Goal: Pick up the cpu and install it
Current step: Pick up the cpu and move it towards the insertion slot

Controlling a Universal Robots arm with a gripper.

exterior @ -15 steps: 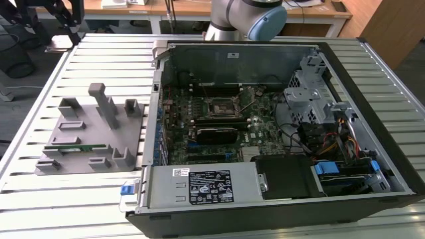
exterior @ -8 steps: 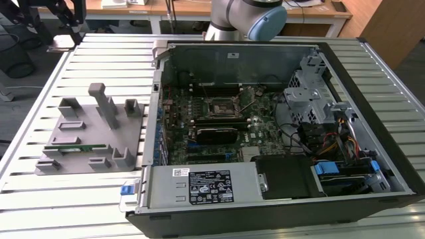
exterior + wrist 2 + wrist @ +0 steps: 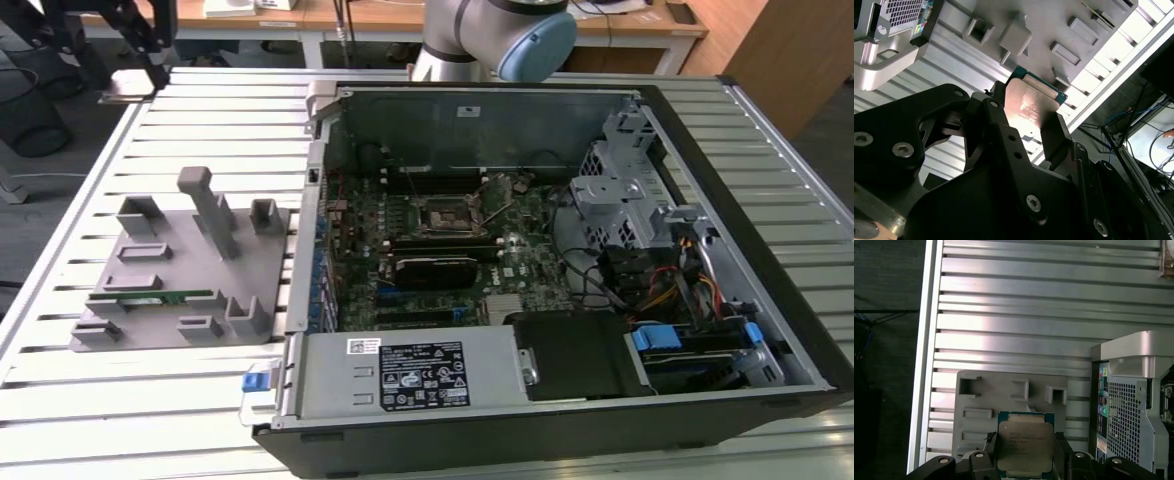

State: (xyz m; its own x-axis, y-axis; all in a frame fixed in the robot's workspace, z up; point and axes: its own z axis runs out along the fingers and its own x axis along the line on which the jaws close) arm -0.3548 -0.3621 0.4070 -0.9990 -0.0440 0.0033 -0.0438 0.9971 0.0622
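Two wrist views carry what the exterior view lacks: the gripper (image 3: 1026, 449) closed on the cpu (image 3: 1025, 437), one black finger on each of two opposite edges. In the first wrist view the chip's silvery top faces the camera, a green rim showing along its far edge, and it sits over the grey fixture (image 3: 1004, 400) with that fixture's raised pockets just beyond it. In the second wrist view the cpu (image 3: 1030, 102) is seen at a slant between the fingers (image 3: 1054, 132), its face catching a warm glare, with the fixture (image 3: 1054, 25) behind it. The exterior view gives the wider layout: the arm (image 3: 501, 35) reaches in from the far edge, the open computer case (image 3: 747, 300) lies on its side on the slatted metal table (image 3: 187, 130), its black socket (image 3: 441, 215) is bare on the motherboard, and the fixture (image 3: 160, 270) lies at the exterior view's left with a green memory stick (image 3: 154, 297) on it. Wooden desks stand beyond the table, and cables (image 3: 1149, 125) trail across the dark floor.
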